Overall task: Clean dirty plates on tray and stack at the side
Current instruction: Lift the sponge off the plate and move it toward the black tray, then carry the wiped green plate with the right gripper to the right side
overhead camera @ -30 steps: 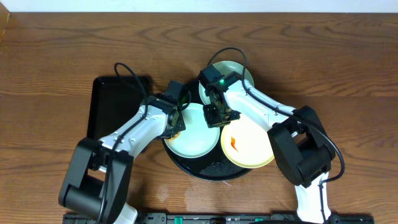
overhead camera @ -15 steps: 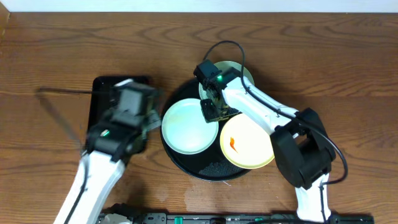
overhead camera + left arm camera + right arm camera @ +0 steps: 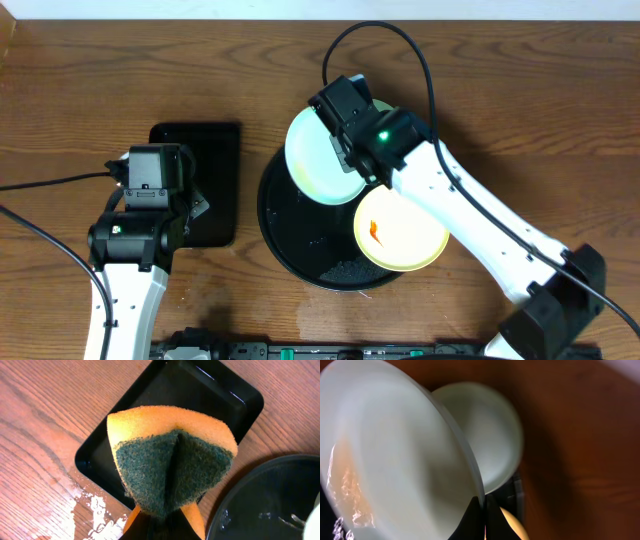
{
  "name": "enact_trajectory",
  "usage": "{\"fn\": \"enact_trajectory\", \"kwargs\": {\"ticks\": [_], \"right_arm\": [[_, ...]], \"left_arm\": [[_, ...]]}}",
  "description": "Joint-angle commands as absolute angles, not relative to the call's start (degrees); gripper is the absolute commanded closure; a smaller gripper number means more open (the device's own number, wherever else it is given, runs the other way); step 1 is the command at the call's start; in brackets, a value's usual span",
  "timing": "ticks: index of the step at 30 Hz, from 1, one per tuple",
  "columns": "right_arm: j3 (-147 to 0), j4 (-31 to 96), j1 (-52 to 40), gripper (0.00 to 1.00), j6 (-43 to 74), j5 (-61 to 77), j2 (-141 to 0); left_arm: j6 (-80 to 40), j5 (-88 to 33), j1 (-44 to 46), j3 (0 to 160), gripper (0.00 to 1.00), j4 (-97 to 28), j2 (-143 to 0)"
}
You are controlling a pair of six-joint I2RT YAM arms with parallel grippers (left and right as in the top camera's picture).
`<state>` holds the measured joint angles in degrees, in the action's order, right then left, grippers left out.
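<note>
Overhead view, held mint plate [image 3: 315, 160]: gripped by the rim, raised over the rear part of the round tray [image 3: 290, 240], and apparently tilted.
Right wrist view, held mint plate [image 3: 395, 460]: fills the left of the frame, with its inner face wet and glossy.
Right gripper [image 3: 484, 512]: jaws narrow, clamped on the rim of the held mint plate.
Second mint plate [image 3: 492, 430]: lies below and beyond the held plate, at the rear of the round tray. Its near edge is hidden by the held plate.
Yellow plate [image 3: 400, 232]: rests flat at the right side of the round tray, with its outer edge covering the tray rim.
Orange smear [image 3: 373, 230]: on the left part of the yellow plate.
Pale specks [image 3: 345, 268]: scattered on the bare tray floor in front of the yellow plate.
Tabletop [image 3: 520, 90]: brown wood grain, with no plate standing on it.
Left gripper [image 3: 162, 517]: jaws narrow, pinching the sponge [image 3: 170, 460], well apart from the plates.
Sponge: orange foam with a dark green scouring face, folded in the grip and hanging above the rectangular tray [image 3: 200, 400].
Rectangular tray: black, lying just left of the round tray.
White glare [image 3: 95, 510]: on the wood beside the corner of the rectangular tray.
</note>
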<state>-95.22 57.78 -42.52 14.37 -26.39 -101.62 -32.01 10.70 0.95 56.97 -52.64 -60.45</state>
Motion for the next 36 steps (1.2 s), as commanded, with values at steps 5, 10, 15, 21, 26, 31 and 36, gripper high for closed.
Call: {"fn": "enact_trajectory", "kwargs": {"ticks": [5,10,15,21,26,31,36], "right_arm": [[-96.4,54.8,-49.6,0.99,1.2,-46.5,-100.0],[-96.4,52.6,-54.4,0.99,-3.8,-53.5,-100.0],[-96.4,52.0,-58.4,0.99,-6.5,-59.9,-100.0],[-96.4,51.9,-60.7,0.99,-6.5,-62.8,-100.0],[-96.4,51.8,-60.8,0.99,-6.3,-63.2,-100.0],[-96.4,51.8,-60.7,0.99,-4.3,-63.0,-100.0],[-96.4,54.3,-59.8,0.99,3.6,-55.7,-100.0]], "left_arm": [[-30.2,10.5,0.7,57.9,0.92,-52.6,-60.6],[-30.2,10.5,0.7,57.9,0.92,-52.6,-60.6],[-30.2,10.5,0.7,57.9,0.92,-52.6,-60.6],[-30.2,10.5,0.7,57.9,0.92,-52.6,-60.6],[-30.2,10.5,0.7,57.9,0.92,-52.6,-60.6],[-30.2,10.5,0.7,57.9,0.92,-52.6,-60.6],[-30.2,10.5,0.7,57.9,0.92,-52.7,-60.6]]}}
